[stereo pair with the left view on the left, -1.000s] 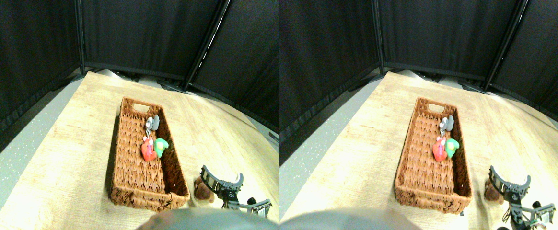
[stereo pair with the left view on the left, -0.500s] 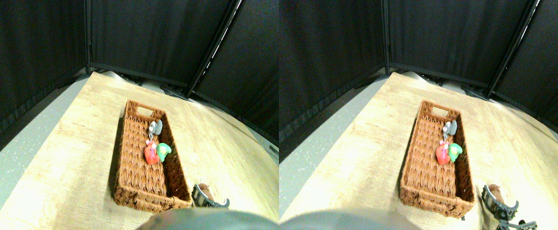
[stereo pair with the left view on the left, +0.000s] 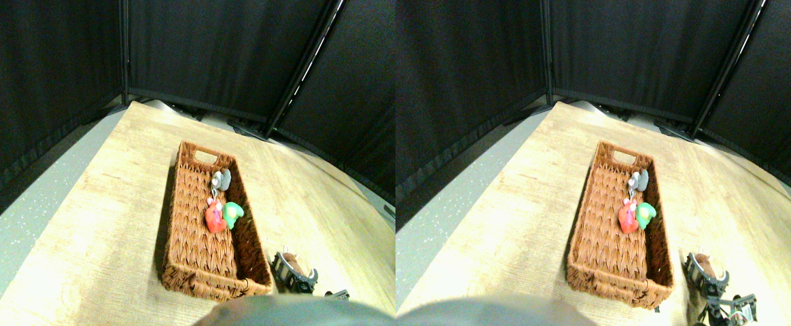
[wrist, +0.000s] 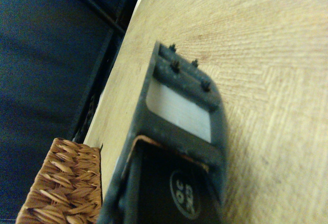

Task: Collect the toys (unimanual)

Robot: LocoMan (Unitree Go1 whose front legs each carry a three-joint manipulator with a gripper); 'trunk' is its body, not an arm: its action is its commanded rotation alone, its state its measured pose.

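Three toys are sitting in the wicker basket (stereo pair with the left view on the left: 195,224) on the desk (stereo pair with the left view on the left: 96,224), all along its right-hand wall: grey toy (stereo pair with the left view on the left: 221,178) toward the far end w/ the cut-out handle, red-pink toy (stereo pair with the left view on the left: 214,217) nearer the middle, green toy (stereo pair with the left view on the left: 233,214) touching it on the right, leaning toward the wall. Fourth one, brown toy (stereo pair with the left view on the left: 291,260), is lying on the desk outside the basket, just beside its near right corner.

Right gripper (stereo pair with the left view on the left: 295,275) is reaching in from lower right, low over the desk, and its dark jaws are curving around the brown toy from both sides; toy is showing between them. Can't tell if the gripper is actually clamping it or just bracketing it – contact isn't readable from the stereo view.

Wrist view isn't helping much: one dark open-frame jaw (wrist: 179,131) is filling the lower part, wood grain of the desk beyond it, a corner of the basket weave (wrist: 64,183) at the edge, black curtain (wrist: 46,55) past that. Brown toy isn't visible there.

Black curtain panels are standing round the far side of the desk, grey speckled floor (stereo pair with the left view on the left: 8,238) running along the left.
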